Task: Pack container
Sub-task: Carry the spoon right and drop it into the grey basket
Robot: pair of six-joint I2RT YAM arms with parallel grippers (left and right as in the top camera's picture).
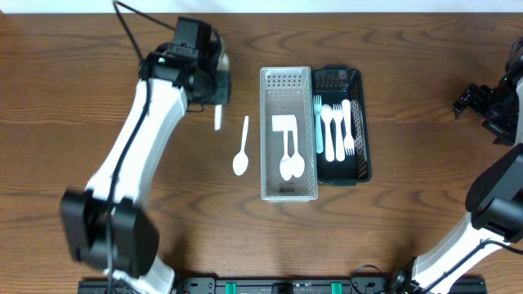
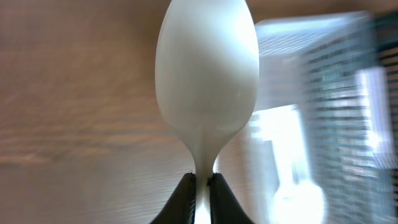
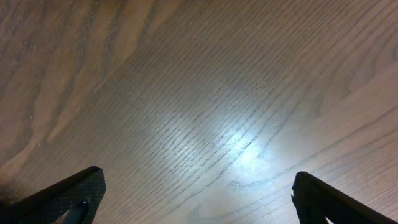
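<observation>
My left gripper (image 1: 217,104) is shut on a white plastic spoon (image 2: 207,81), pinching its neck (image 2: 203,186), with the bowl pointing away from the camera. In the overhead view only a white tip of it (image 1: 218,121) shows, left of the containers. A second white spoon (image 1: 241,149) lies on the table beside the white slotted container (image 1: 265,135), which holds white spoons (image 1: 291,159). The black container (image 1: 362,122) next to it holds white and teal forks (image 1: 337,129). My right gripper (image 1: 478,100) is open and empty over bare wood (image 3: 199,193) at the far right.
The wooden table (image 1: 392,229) spreads around the two containers. The left arm's white link (image 1: 139,139) crosses the left side of the table. The right arm's base (image 1: 498,212) stands at the bottom edge, right of centre.
</observation>
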